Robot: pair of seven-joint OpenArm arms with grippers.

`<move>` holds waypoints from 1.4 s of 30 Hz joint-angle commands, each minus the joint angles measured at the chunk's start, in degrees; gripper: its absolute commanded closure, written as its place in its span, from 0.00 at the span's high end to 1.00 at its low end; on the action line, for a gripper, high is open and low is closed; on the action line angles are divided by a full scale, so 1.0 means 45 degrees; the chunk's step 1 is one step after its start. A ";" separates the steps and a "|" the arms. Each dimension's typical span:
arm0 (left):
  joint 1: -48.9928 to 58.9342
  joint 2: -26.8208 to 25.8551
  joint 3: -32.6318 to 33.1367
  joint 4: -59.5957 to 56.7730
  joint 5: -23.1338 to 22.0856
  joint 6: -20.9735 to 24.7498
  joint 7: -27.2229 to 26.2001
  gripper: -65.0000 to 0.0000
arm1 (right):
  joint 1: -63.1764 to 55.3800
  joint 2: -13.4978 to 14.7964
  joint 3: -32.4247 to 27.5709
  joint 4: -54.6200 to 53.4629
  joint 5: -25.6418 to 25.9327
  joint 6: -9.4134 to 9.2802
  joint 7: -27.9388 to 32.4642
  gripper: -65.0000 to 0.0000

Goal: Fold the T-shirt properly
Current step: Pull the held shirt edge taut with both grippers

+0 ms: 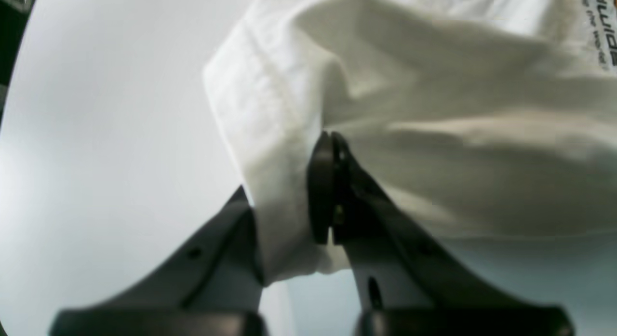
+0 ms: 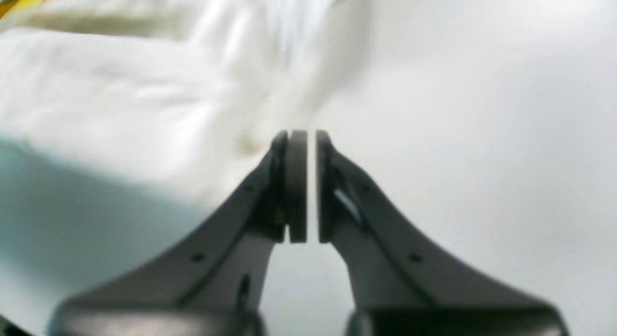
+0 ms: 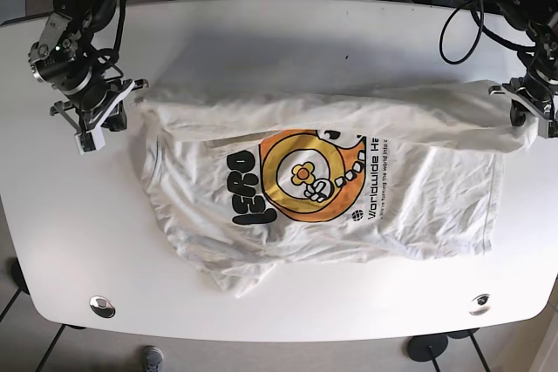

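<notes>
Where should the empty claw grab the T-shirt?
On the raised upper corner of the T-shirt nearest the right claw, coming in from that side. That edge stands up in a fold, easy to pinch, and the left claw grips the opposite corner.

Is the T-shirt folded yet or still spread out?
Partly folded. The T-shirt's far edge is doubled over along its length, held by the left hand; the printed front remains spread on the table.
</notes>
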 commanded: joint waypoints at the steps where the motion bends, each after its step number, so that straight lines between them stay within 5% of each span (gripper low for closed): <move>1: -0.0247 -0.0513 -0.0057 -0.0511 -0.0163 0.0075 -0.0381 0.02 | 0.0592 0.0181 0.0028 -0.0263 0.0125 0.0020 0.0179 0.03; 5: -0.0462 -0.0923 0.0685 -0.1410 -0.0143 0.0075 -0.1338 0.02 | 0.0709 0.0162 0.0028 0.0147 0.0242 0.0137 -0.0525 0.08; 7: -0.0462 -0.0982 0.0744 -0.1429 -0.0143 0.0075 -0.1377 0.02 | 0.0299 0.0045 0.0067 0.0519 0.1062 0.0518 -0.1384 0.25; 11: -0.0462 -0.0982 0.0744 -0.1468 -0.0143 0.0075 -0.1397 0.02 | -0.1010 0.0260 0.0067 0.0538 0.4657 0.0518 -0.1599 0.75; 20: -0.0462 -0.0962 0.0841 -0.1488 -0.0143 0.0075 -0.1416 0.02 | -0.0795 0.0279 -0.1399 -0.1122 0.4286 0.0518 -0.1599 0.79; 25: -0.0462 -0.0962 0.0841 -0.1488 -0.0143 0.0075 -0.1416 0.02 | -0.0815 0.0064 -0.2825 -0.1220 0.4188 0.0518 -0.1423 0.77; 31: -0.0442 -0.1001 0.0841 -0.1488 -0.0143 0.0075 -0.1416 0.02 | -0.0737 -0.0112 -0.2883 -0.1220 0.4188 0.0518 -0.1384 0.02; 42: 0.0144 -0.0923 0.0275 0.0017 -0.0260 0.0075 -0.1416 0.02 | -0.2690 -0.0073 -0.0832 0.1027 0.4227 0.0518 -0.1365 0.02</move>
